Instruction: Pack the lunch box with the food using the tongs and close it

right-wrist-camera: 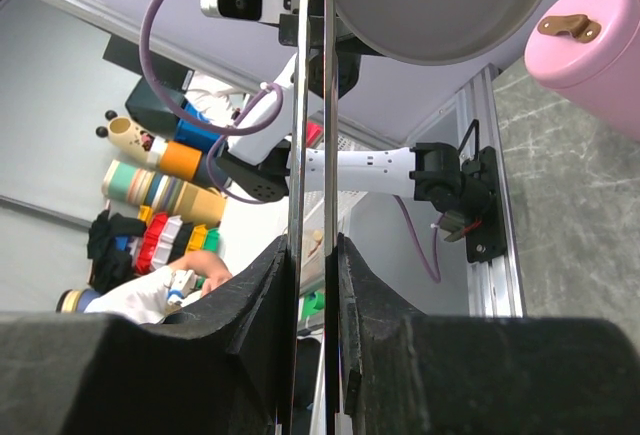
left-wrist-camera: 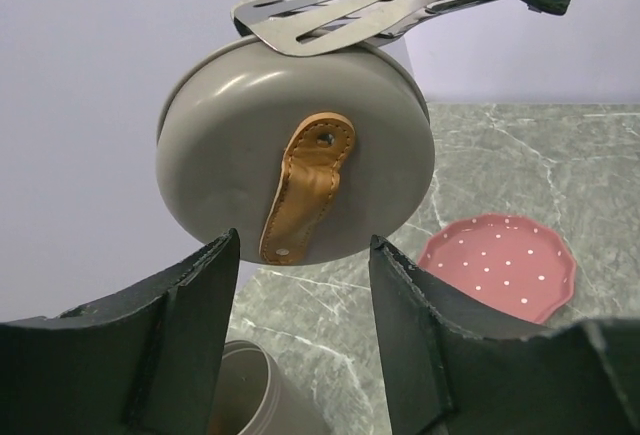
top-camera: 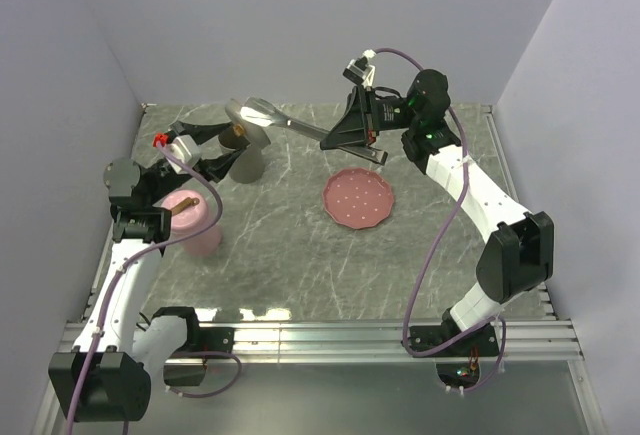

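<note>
- One grey lid (top-camera: 250, 115) hangs over the open grey lunch box (top-camera: 243, 165) at the far left. The right gripper (top-camera: 352, 133) is clamped on the tongs (top-camera: 300, 123), whose tips reach the lid.
- Left wrist: the left gripper (left-wrist-camera: 302, 245) stands parted either side of the lid's tan strap (left-wrist-camera: 305, 185), with the tongs' tips on the top rim.
- Right wrist: the fingers (right-wrist-camera: 265, 285) press both tong arms together.

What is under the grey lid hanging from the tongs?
The grey container stands open below it, seen between the fingers of the left gripper. Those fingers cover most of its inside, so its contents cannot be told.
</note>
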Tool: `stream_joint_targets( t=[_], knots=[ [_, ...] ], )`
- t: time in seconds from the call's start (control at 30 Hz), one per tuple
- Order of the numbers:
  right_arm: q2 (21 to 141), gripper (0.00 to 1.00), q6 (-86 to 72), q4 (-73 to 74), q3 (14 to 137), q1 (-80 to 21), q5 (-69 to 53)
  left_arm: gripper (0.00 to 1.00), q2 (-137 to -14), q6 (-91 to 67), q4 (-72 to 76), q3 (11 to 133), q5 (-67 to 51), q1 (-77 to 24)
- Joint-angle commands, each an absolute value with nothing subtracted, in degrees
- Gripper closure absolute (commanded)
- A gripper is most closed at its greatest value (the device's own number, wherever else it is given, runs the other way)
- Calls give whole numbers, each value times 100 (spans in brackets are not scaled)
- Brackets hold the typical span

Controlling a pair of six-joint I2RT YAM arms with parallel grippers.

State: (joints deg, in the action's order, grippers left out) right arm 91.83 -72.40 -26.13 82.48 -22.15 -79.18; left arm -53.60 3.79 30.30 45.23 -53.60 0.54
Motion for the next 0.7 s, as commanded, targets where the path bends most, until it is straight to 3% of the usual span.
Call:
stream_joint_targets(
  t=[0.0, 0.4, 0.67],
  knots=[
    [8886, 100, -7277, -2918, 8288, -2259, -7945, 40, -5370, 404, 3401, 4729, -5335, 26],
    [8912, 100, -7673, -3340, 8209, -2285, -7893, 47, -5353, 510, 3410, 4702, -5142, -158],
    [8894, 100, -7690, -3331, 8183, -2303, -7928, 61, -5405, 273, 3648, 4799, -5080, -167]
  ],
)
